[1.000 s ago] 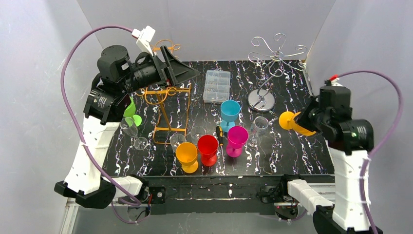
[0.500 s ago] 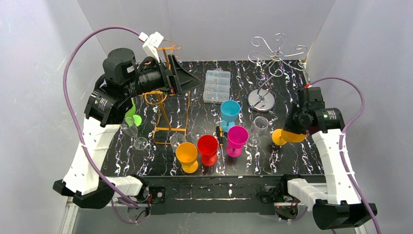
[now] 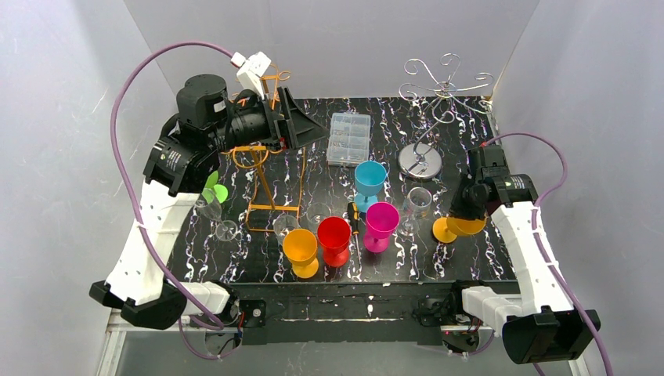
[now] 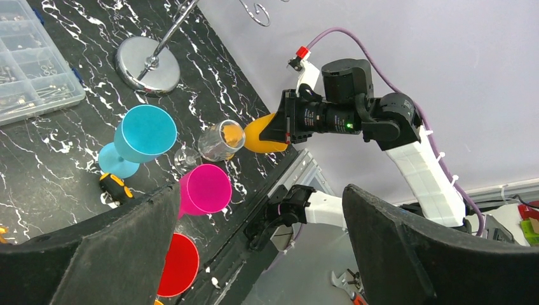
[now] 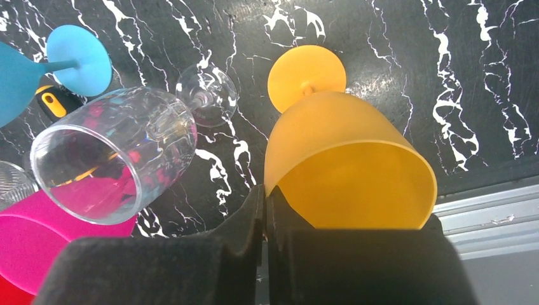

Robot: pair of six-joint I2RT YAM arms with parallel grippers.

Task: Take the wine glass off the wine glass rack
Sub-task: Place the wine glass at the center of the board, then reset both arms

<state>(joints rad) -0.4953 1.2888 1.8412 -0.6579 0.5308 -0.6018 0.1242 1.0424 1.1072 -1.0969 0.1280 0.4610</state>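
Observation:
My right gripper [image 3: 467,207] is shut on the rim of an orange wine glass [image 3: 452,227], one finger inside the bowl and one outside. In the right wrist view the glass [image 5: 343,159] is tilted with its foot low over or on the table, right of a clear glass [image 5: 114,159]. The silver wire rack [image 3: 434,90] at the back right holds no glass. My left gripper [image 3: 301,127] is open and empty, held high beside the orange wire rack [image 3: 270,168]. Its view shows the orange glass [image 4: 264,133] from afar.
Blue [image 3: 369,180], pink [image 3: 381,223], red [image 3: 334,237] and another orange glass [image 3: 301,251] stand at the middle front. A clear glass [image 3: 417,202] is next to the held one. A clear parts box [image 3: 349,139] lies behind. A green glass [image 3: 211,188] and clear glasses [image 3: 210,206] are at the left.
My right arm has swung down and left, bringing the orange glass from mid-air at the right to the table beside the clear glass. My left arm has shifted slightly right.

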